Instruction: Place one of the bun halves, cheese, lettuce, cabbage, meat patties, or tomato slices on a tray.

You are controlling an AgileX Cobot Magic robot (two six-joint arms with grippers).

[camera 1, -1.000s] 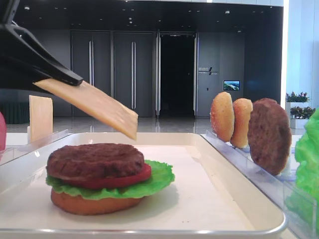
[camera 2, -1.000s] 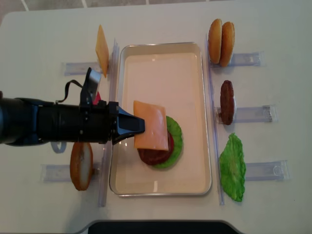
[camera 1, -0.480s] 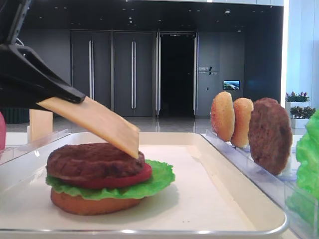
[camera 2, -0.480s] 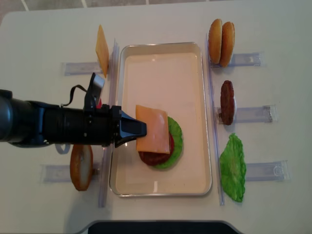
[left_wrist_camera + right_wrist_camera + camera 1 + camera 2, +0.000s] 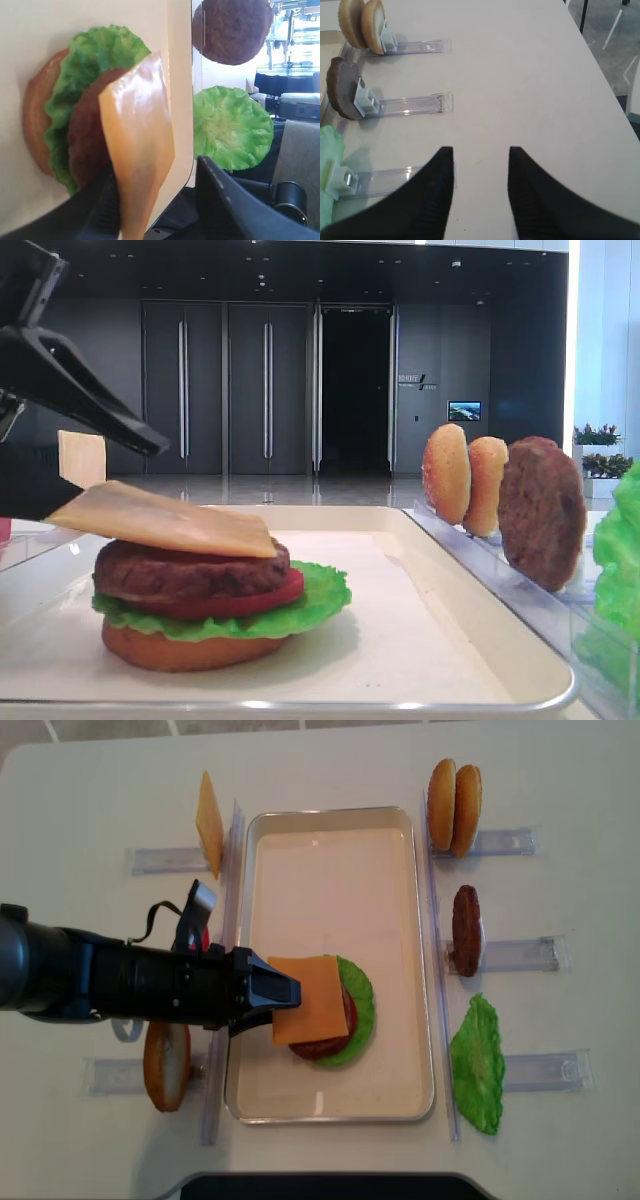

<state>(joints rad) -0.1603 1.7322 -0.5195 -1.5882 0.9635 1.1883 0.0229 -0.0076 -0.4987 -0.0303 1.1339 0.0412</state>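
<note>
The cheese [image 5: 312,1000] lies flat on a meat patty [image 5: 190,565], which tops a stack of tomato slice [image 5: 262,598], lettuce [image 5: 320,600] and a bun half [image 5: 180,650] on the tray [image 5: 330,816]. My left gripper [image 5: 272,992] is at the cheese's left edge with its jaws open. The upper finger [image 5: 110,415] stands lifted clear above the slice. In the left wrist view the cheese [image 5: 137,145] still reaches back between the spread fingers of the left gripper [image 5: 157,172]. My right gripper [image 5: 481,150] hangs open over bare table, right of the racks.
Clear rails flank the tray. Right of it stand two bun halves [image 5: 453,793], a patty [image 5: 465,928] and a lettuce leaf [image 5: 478,1063]. On the left are a spare cheese slice [image 5: 209,823] and a bun half [image 5: 166,1065].
The cheese came down from a tilted hold above the stack and now lies on the patty. The left jaws have gone from shut on it to open.
</note>
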